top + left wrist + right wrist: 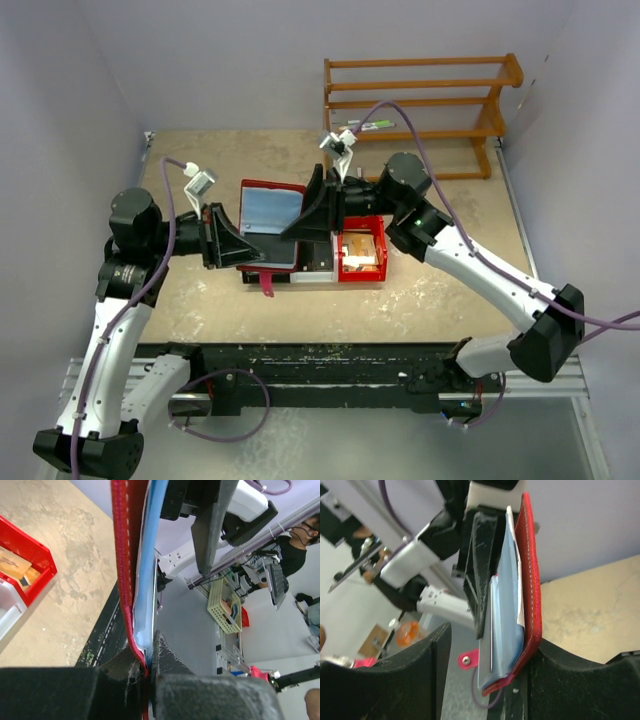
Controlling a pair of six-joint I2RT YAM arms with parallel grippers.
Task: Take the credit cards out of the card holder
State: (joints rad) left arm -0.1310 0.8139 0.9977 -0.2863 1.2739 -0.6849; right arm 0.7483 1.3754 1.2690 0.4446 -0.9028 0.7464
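The left pincer (pixel 148 675) is clamped tight on the card holder (pixel 270 212), its two black fingers pinching the maroon cover and the blue-grey sleeves together at one edge. The card holder is held up off the counter (pixel 450 290) between the two arms, its covers spread so that the blue-grey inside faces the overhead camera and a small red strap tab hangs at its lower edge. The right pincer (pixel 490 650) stands well open around the opposite edge: in its wrist view the holder sits edge-on between the fingers, close against the right-hand one and clear of the other, so nothing is gripped there. A thin pale edge shows between sleeve and cover, but whether it is a card cannot be told. Just to the right of the holder a red bin (pixel 362 278) rests on the counter with what appear to be tan credit cards (pixel 362 250) lying in it. A wooden rack (pixel 420 100) stands at the far right corner.
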